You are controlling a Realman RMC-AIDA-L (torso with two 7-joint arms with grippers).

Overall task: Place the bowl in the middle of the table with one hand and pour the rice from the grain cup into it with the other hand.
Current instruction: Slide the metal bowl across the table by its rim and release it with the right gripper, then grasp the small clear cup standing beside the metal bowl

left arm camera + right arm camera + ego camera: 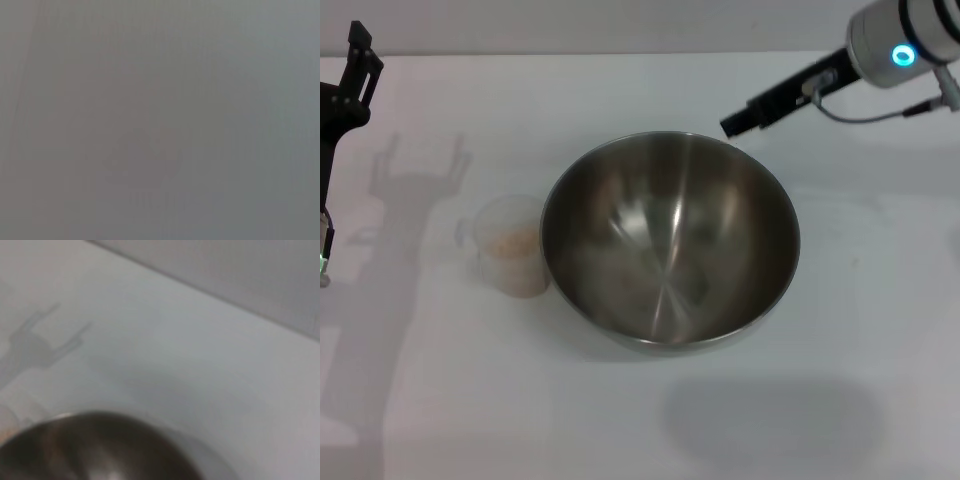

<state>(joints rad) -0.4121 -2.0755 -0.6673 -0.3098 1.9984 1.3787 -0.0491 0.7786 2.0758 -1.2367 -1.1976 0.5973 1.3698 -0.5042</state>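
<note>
The steel bowl stands empty in the middle of the white table. Its rim also shows in the right wrist view. The clear grain cup stands upright right beside the bowl's left side, with rice in it. My right gripper hangs just behind the bowl's far right rim, tip towards it, holding nothing that I can see. My left gripper is raised at the far left, behind and to the left of the cup and apart from it. Its forked shadow on the table shows it open.
The table's far edge meets a grey wall behind the bowl. The left wrist view shows only a plain grey surface with a faint shadow. Bare tabletop lies in front of the bowl and to its right.
</note>
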